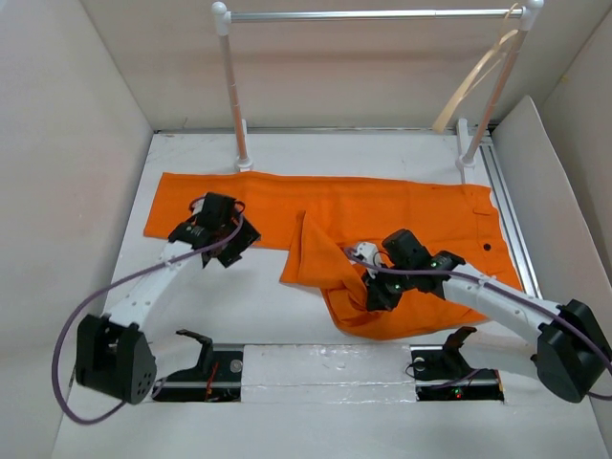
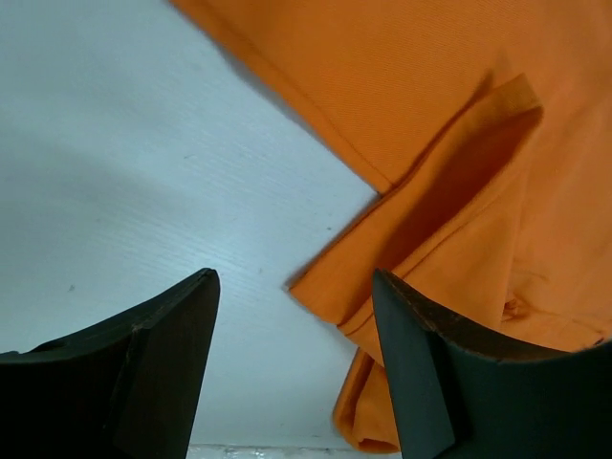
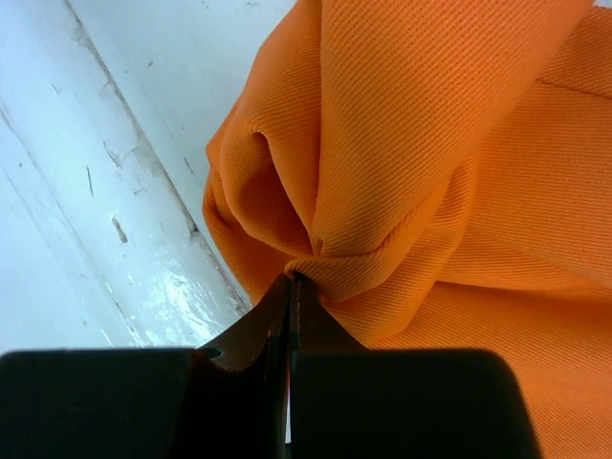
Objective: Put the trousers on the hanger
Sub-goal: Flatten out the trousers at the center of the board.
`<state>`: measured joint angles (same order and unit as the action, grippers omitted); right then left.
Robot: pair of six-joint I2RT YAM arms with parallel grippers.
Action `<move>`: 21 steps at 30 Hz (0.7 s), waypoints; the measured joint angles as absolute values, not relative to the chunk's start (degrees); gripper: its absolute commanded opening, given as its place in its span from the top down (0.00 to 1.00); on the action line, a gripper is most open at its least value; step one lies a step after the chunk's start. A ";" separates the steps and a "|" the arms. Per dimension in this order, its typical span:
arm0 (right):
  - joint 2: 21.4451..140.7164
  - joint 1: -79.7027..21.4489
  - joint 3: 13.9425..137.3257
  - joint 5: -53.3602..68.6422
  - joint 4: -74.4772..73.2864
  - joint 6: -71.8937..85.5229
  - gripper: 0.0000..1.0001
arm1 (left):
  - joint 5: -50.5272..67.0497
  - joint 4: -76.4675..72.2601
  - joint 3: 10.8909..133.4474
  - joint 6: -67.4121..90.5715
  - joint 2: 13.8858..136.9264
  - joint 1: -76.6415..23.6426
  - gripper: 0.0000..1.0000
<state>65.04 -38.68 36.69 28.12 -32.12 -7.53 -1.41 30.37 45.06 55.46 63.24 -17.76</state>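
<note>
Ok so starting on the left: the left hand (image 1: pixel 229 247) hovers over the left end of the trousers (image 1: pixel 382 206), right at the near edge of the leg that lies flat along the far side of the worktop (image 1: pixel 239 325). Its jaws are spread apart with nothing in them. In the wrist view you can see bare worktop between them and a folded orange corner just ahead of the right finger, so it's lined up near the cloth but not holding it.

Moving to the middle, the trousers are spread lengthwise left to right. One leg is flat, and the other is pulled up into a bunched, twisted heap toward the near side.

That heap is the right hand's (image 1: pixel 375 292) doing. Its jaws are pinched fully together on a wad of orange fabric, and in its wrist view the folds fan out from the fingertips.

Far right, the hanger (image 1: pixel 475 81) dangles off the right end of the rack's (image 1: pixel 363 15) silver bar, well apart from the trousers and both hands.

My read is that this is early days, the gather-and-fold stage, and nothing is on the hanger yet. I'd guess the next move needs the left hand to drop and close on that near hem or corner, so that both hands have the cloth. Then they can lift it as a tidy strip and carry it far right to drape over the hanger. The tricky bit is probably that the cloth is floppy, so a one-layer pinch could let the rest slide off.
</note>
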 measured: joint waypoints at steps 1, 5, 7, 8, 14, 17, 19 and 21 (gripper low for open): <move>65.01 -38.85 36.69 28.12 -32.08 -7.51 1.00 | -1.50 30.06 47.68 54.08 65.82 -18.76 0.39; 64.58 -39.09 36.69 27.70 -31.57 -7.01 1.00 | -3.81 27.81 63.07 48.36 78.32 -26.04 0.40; 64.14 -39.09 36.69 27.35 -31.38 -6.42 1.00 | -4.27 25.61 69.43 45.82 84.55 -28.93 0.40; 63.88 -39.09 36.69 27.24 -31.24 -6.17 1.00 | -4.29 24.51 71.92 44.69 87.61 -30.09 0.41; 62.74 -39.09 36.71 27.20 -29.56 -4.60 1.00 | -1.96 21.56 74.89 38.96 99.59 -31.38 0.40; 62.70 -39.09 36.71 27.20 -29.08 -4.03 1.00 | -1.76 22.61 77.06 36.97 104.05 -31.27 0.41; 62.67 -39.09 36.95 27.20 -29.02 -3.75 1.00 | -1.56 22.46 79.22 35.77 106.89 -31.14 0.42; 62.57 -39.09 37.23 27.20 -28.97 -3.46 1.00 | -0.93 21.93 79.75 35.20 108.12 -31.14 0.42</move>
